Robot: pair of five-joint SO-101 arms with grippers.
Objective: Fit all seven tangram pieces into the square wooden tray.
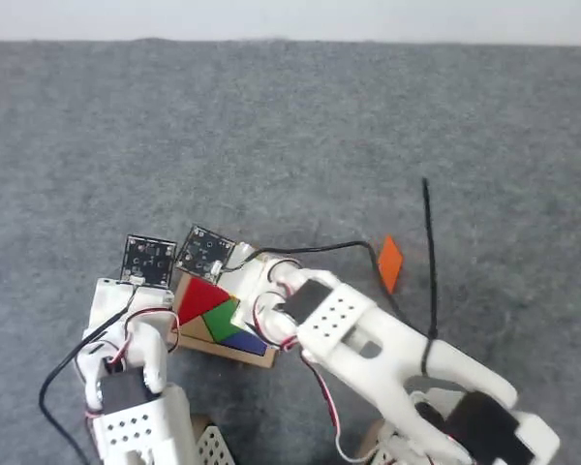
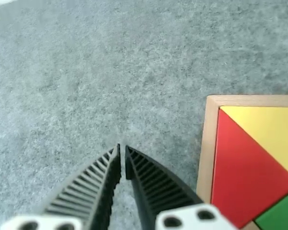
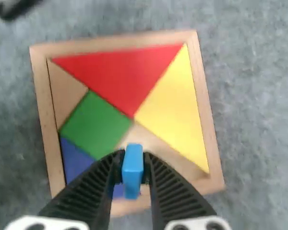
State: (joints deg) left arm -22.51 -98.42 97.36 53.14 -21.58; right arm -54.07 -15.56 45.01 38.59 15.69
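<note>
While the light blue piece (image 3: 133, 175) stands pinched on edge between them, the right jaws hang over one side of the wooden tray (image 3: 38, 96), clamped on that piece's flat faces. Everything turns on what lies just ahead: a bare triangular gap (image 3: 156, 141) between the green square (image 3: 93, 124) and the yellow triangle (image 3: 177, 105), directly beyond the jaw tips. The piece is upright, so I'd judge it needs tipping flat and turning to suit that slot. A second bare patch (image 3: 65, 93) sits between the red triangle (image 3: 120, 79), the green square and the rim, and a dark blue piece (image 3: 74, 160) fills the corner beside the jaws. Across the way, the left jaws are all but closed on nothing, hovering above the desk (image 2: 86, 72) just outside the tray's corner. One orange piece (image 1: 390, 263) lies out on the desk, well apart from the tray and nearer the right arm (image 1: 368, 339).
</note>
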